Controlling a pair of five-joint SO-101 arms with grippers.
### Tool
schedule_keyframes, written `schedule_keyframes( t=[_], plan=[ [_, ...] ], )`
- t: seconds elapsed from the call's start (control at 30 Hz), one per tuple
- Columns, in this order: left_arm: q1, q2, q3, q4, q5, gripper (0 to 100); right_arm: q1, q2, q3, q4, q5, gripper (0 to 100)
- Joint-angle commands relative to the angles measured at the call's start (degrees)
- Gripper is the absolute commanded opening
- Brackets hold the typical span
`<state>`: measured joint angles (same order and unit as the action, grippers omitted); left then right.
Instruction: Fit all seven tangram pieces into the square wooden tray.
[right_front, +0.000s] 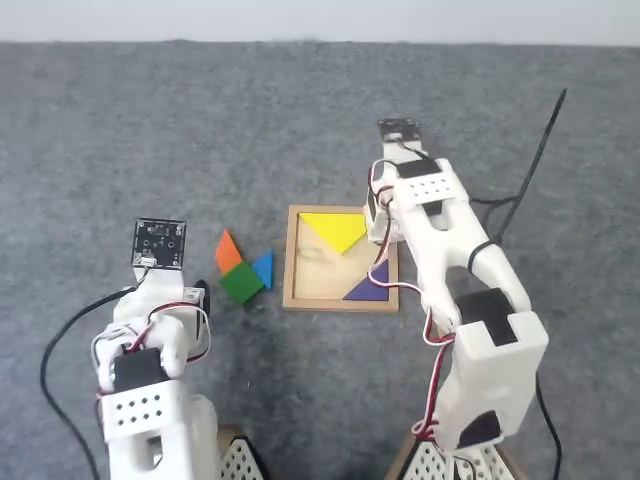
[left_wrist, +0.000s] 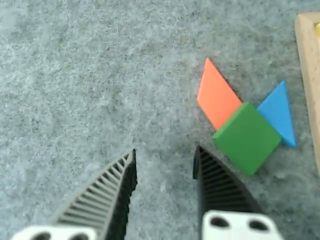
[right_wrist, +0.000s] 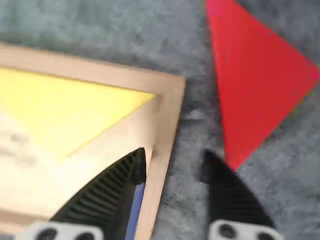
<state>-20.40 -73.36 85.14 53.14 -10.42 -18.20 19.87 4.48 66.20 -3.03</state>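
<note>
A: Where did the tray sit, and what was in it?

B: The square wooden tray lay just right of centre in the high view, pale and smooth with a raised rim. Two flat pieces lay inside it. A yellow triangle sat against the upper edge and a purple triangle in the lower right corner.

A: And outside it?

B: There were four more, so I could count six in all. Left of the tray, three formed a cluster: an orange parallelogram, a green square and a small blue triangle. The green one touched both others. A large red triangle lay on the cloth just beyond the tray's corner, apart from the rim.

A: The grippers?

B: The left gripper hung over bare cloth near the cluster with its ribbed black fingers spread and nothing between them. The right gripper was also spread and empty. It straddled the tray's rim, one finger over the wood and the other over the cloth beside the red triangle's tip.

A: The surface?

B: It was a grey, fuzzy felt mat. Both arms were white plastic.
</note>
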Motion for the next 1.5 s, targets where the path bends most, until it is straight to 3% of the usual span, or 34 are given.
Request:
schedule_keyframes(
  t=[0.0,0.17,0.33,0.5,0.73,0.87,1.23,1.47],
  plan=[
    [0.62,-0.97,-5.76,3.08,-0.7,18,-1.45,-0.75,-5.01,4.26,6.42,26.6],
    [1.67,-0.44,-12.88,6.77,-0.18,18,-1.19,-4.09,-7.03,9.01,6.77,23.0],
    [7.3,-0.35,-13.49,6.86,2.29,24,0.66,-12.0,-2.64,7.16,6.33,10.1],
    [8.53,1.85,-13.58,4.4,6.51,25,3.82,-21.23,7.12,3.21,6.42,10.1],
    [8.53,27.96,-25.71,0.97,7.3,24,4.88,-36.35,27.52,-11.74,6.86,9.7],
    [8.53,45.98,-37.05,1.14,13.54,24,4.88,-39.78,34.55,-19.03,6.77,9.6],
    [11.16,77.98,-62.29,13.89,24.97,24,2.33,-39.78,35.34,-18.77,6.77,9.6],
    [11.43,85.98,-64.4,15.21,29.8,24,2.42,-39.78,35.34,-18.77,6.77,9.6]
  ],
)
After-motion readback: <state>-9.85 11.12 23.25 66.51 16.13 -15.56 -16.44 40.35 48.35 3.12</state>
